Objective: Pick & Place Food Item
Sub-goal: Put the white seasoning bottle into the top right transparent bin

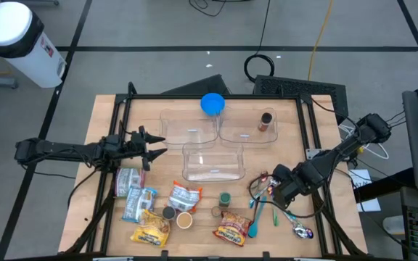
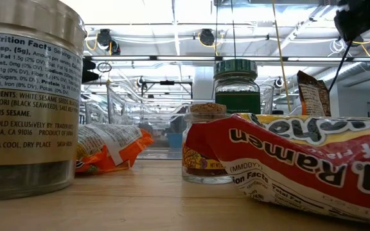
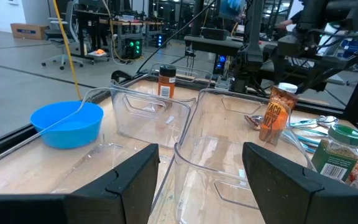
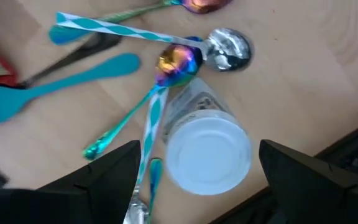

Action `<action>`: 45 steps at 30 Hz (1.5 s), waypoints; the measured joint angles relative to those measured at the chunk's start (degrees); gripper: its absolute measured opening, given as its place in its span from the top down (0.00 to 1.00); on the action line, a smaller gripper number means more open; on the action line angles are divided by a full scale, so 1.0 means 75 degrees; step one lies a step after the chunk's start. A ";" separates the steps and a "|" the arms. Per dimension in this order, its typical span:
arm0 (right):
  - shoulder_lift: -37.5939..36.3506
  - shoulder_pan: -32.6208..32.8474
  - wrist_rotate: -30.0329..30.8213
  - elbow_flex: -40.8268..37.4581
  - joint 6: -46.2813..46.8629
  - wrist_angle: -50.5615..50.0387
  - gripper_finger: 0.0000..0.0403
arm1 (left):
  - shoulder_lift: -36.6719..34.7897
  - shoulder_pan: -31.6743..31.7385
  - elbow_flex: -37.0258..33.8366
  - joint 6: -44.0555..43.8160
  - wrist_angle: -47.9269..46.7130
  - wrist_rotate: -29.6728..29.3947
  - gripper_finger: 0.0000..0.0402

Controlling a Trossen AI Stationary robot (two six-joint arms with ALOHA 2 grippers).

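1. Your right gripper [image 4: 197,180] hangs with its jaws apart directly over a white-lidded jar [image 4: 207,152] lying among the spoons [image 4: 185,62] at the table's right edge. I judge this to be the food item you are lining up to take; nothing is held yet.
2. Your left gripper [image 3: 197,186] waits at the left side, jaws apart and empty, facing the clear bins [image 3: 229,168] and the blue bowl [image 3: 67,124], the likely drop places.
3. Except for one jar already in the far right clear bin, the other packets and jars sit clustered at the near edge, within reach of either arm.
4. Readable writing: the tin [image 2: 27,96] says "Nutrition Facts", "white sesame seeds, nori" and "Trader Joe's"; the red packet [image 2: 300,167] reads "Ramen".
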 joint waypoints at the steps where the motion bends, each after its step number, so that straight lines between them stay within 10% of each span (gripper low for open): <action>1: 0.0000 0.0000 -0.0020 -0.0073 0.0003 0.0028 0.21 | 0.0001 0.0002 0.0001 -0.0001 0.0000 0.0000 0.40; 13: 0.0000 0.0001 -0.0176 -0.0193 0.0597 0.0090 0.23 | 0.0000 0.0003 0.0000 -0.0002 0.0000 0.0000 0.40; 26: -0.0111 0.0000 -0.0417 -0.0161 0.0562 -0.0114 0.54 | 0.0001 0.0003 0.0001 -0.0001 0.0000 0.0000 0.40; 36: -0.0442 -0.0339 0.0398 0.2154 0.0490 -0.2827 0.54 | 0.0000 0.0000 0.0000 -0.0001 0.0000 0.0000 0.40; 45: -0.0587 -0.2611 0.1652 0.3661 -0.1663 -0.2766 0.54 | 0.0000 0.0002 0.0000 -0.0001 0.0000 0.0000 0.40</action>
